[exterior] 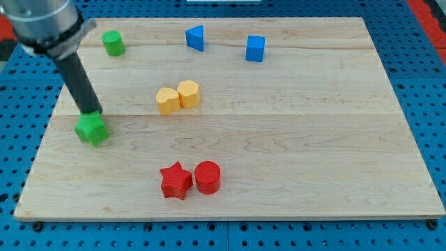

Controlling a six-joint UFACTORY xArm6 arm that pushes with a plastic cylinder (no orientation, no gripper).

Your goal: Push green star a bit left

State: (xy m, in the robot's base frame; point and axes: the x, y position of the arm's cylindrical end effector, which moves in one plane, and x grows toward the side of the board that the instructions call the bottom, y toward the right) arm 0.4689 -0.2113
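The green star (92,130) lies near the board's left edge, at mid height. My tip (90,112) stands at the star's top edge, touching it or nearly so. The dark rod rises from there toward the view's top left.
A green cylinder (113,43) sits at the top left. A blue triangle (196,37) and a blue cube (256,48) sit along the top. Two yellow blocks (178,96) touch in the middle. A red star (175,180) and a red cylinder (208,176) sit side by side near the bottom. The wooden board (313,139) lies on a blue pegboard.
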